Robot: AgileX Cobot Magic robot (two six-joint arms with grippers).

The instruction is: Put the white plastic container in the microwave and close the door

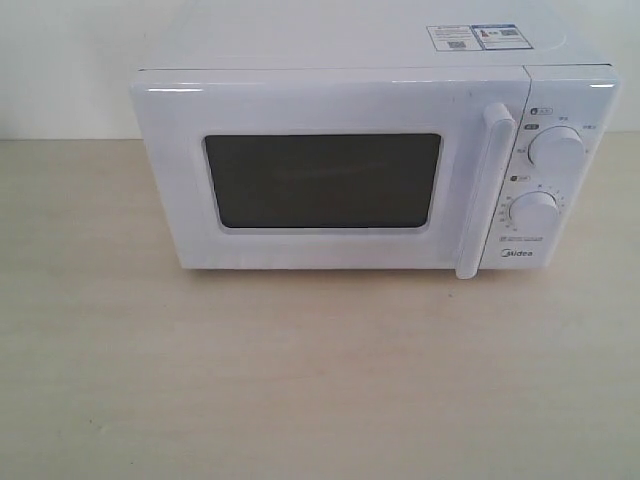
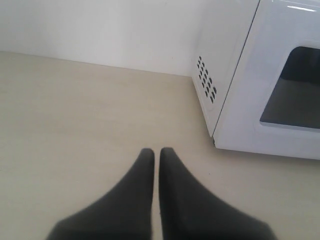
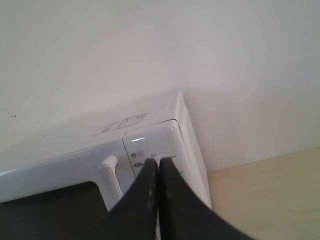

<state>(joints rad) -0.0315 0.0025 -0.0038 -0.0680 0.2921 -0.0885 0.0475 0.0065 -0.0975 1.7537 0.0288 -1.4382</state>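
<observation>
The white Midea microwave stands on the table with its door shut; the dark window and the vertical bar handle face me. The white plastic container is out of view in all three views. Neither gripper shows in the exterior view. My left gripper is shut and empty, low over the table off the microwave's vented side. Raised in front of the control panel, my right gripper is shut and empty, with the door handle beside it.
Light wooden tabletop stretches in front of the microwave and to its sides. A white wall stands behind. Two round dials sit on the microwave's right panel, stickers on its top.
</observation>
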